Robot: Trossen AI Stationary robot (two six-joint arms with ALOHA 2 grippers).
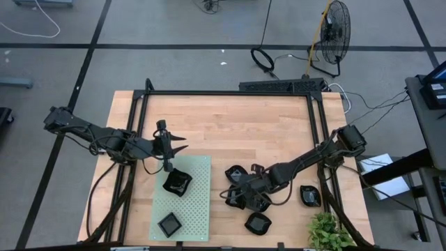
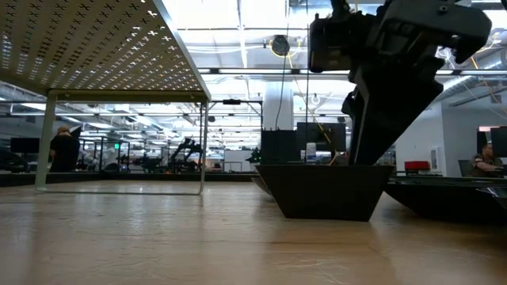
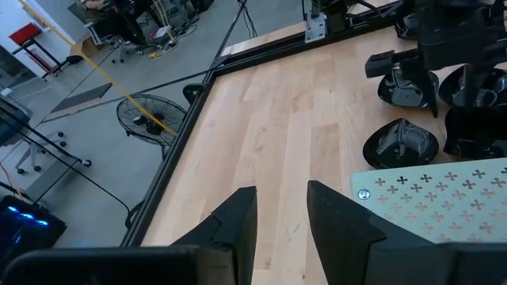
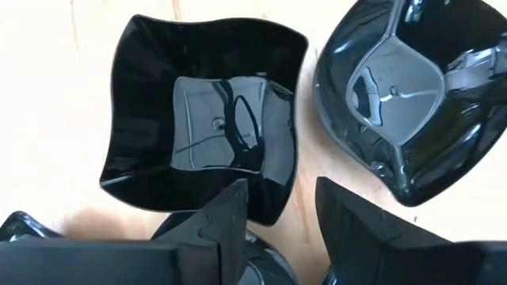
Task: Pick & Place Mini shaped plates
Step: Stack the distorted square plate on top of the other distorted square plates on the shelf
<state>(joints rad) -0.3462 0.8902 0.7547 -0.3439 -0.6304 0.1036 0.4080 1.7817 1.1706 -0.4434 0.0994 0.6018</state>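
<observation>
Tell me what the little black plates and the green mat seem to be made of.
Mini shaped plates: probably moulded plastic, possibly glazed ceramic; glossy black, with sharp mirror-like reflections.
Green mat: a thin, flat matte sheet, perhaps painted metal or plastic, with regular rows of punched holes.

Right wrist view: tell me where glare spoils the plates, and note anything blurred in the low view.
Right wrist view: bright streaks reflect in the wavy square plate's flat centre and across the leaf-like plate; the right pincer shows open. Low view: the near tabletop is soft, and the room's ceiling lights are blown out.
</observation>
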